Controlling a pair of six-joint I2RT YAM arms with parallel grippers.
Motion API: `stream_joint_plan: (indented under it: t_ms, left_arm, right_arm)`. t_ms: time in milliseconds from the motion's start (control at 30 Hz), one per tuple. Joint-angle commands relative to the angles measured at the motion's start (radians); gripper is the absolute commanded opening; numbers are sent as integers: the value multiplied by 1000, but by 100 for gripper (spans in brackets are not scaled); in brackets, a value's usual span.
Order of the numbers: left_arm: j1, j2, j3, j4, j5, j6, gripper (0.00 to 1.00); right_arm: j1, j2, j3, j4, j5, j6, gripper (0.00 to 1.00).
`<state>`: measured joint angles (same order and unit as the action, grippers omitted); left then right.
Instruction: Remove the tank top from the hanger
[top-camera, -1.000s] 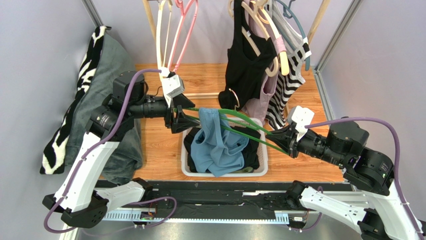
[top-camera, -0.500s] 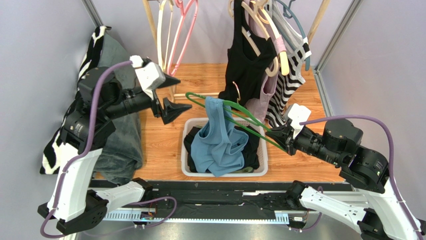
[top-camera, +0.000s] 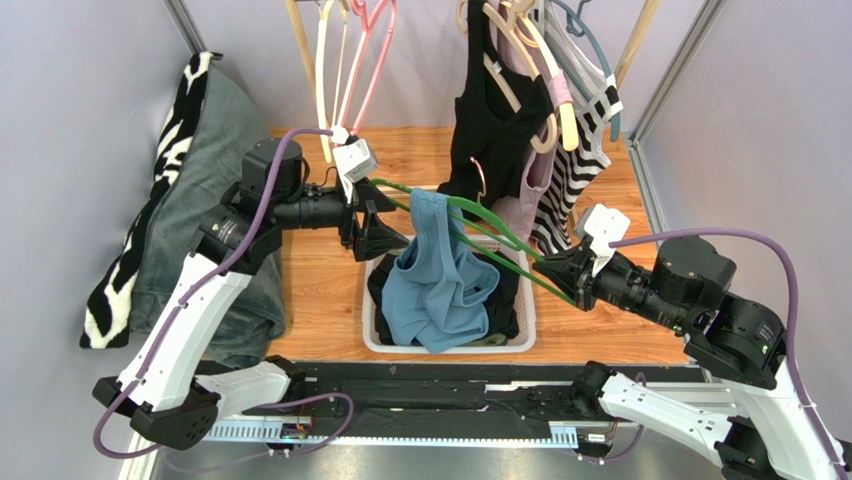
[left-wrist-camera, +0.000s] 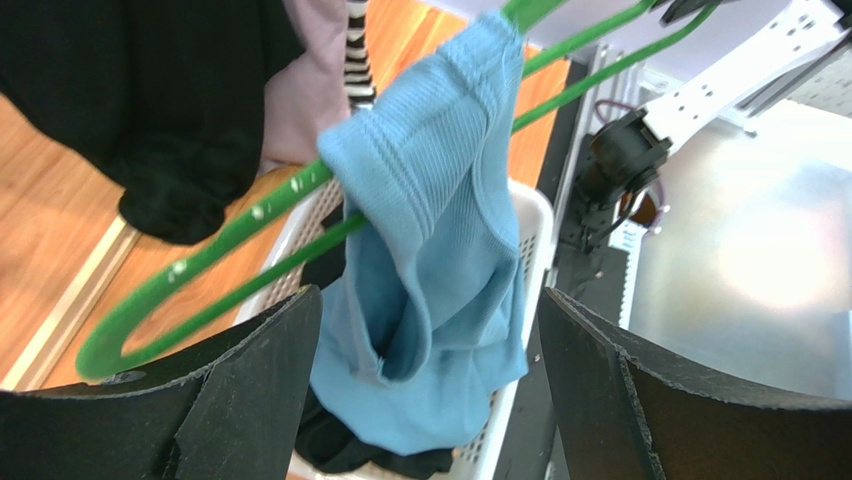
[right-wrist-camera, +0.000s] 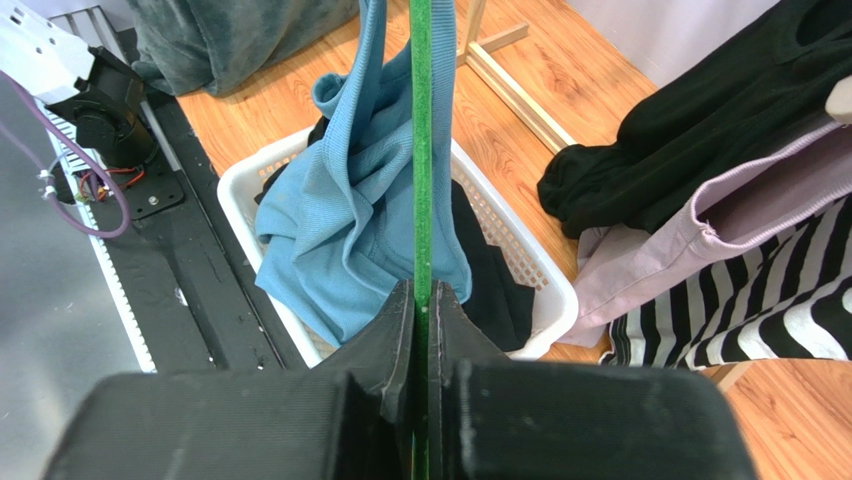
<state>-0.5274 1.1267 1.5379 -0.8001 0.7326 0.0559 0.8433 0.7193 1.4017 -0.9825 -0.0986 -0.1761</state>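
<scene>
A blue tank top (top-camera: 438, 280) hangs by one strap from a green hanger (top-camera: 480, 222), its lower part resting in the white basket (top-camera: 527, 320). My right gripper (top-camera: 566, 276) is shut on the hanger's right end; the right wrist view shows the green bar (right-wrist-camera: 421, 150) pinched between its jaws. My left gripper (top-camera: 385, 220) is open, just left of the tank top's strap at the hanger's left end. In the left wrist view the tank top (left-wrist-camera: 430, 260) and hanger (left-wrist-camera: 230, 240) sit between and beyond my open fingers (left-wrist-camera: 240, 400).
A wooden rack behind holds black (top-camera: 490, 130), pink and striped (top-camera: 570, 190) garments and bare hangers (top-camera: 345, 70). A grey and zebra-print cloth (top-camera: 170, 200) lies at left. Dark clothes (right-wrist-camera: 490, 270) lie in the basket.
My left gripper swung away up and left, then came back to the hanger's left end beside the strap. The hanger's left end rose a little. The right gripper kept its hold.
</scene>
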Motion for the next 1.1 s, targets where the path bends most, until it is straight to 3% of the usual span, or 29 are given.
stream_joint_plan:
  t_ms: [0,100,233,367,467,500,567,833,1067]
  left_arm:
    - [4,30,18,105,51,-93,86]
    - [4,53,19,128,76,-126,81]
    - [4,76,4,150,117,-162,58]
    - [4,76,1,160,116,-163,48]
    - [4,73,16,157,106,-154,22]
    - [4,68,19,154,102,-151,8]
    - [4,61,34,151,96,-146,0]
    - [33,76,186,124,85,-126,0]
    - [35,93,291,79,-111,-76,0]
  right_arm:
    - [0,-4,40,90,-24,27,0]
    - [2,-9,37,90,-24,30,0]
    - [0,-14,36,94,-24,32,0]
    - [0,-15,29,99,-29,35,0]
    - [0,-15,25,97,-27,30,0]
    - [0,-15,25,97,-26,30,0]
    - [0,-15,23,87,-24,32,0]
    - [0,-61,-1,15,8,59,0]
    - [0,-133,100,-216,-2,128,0]
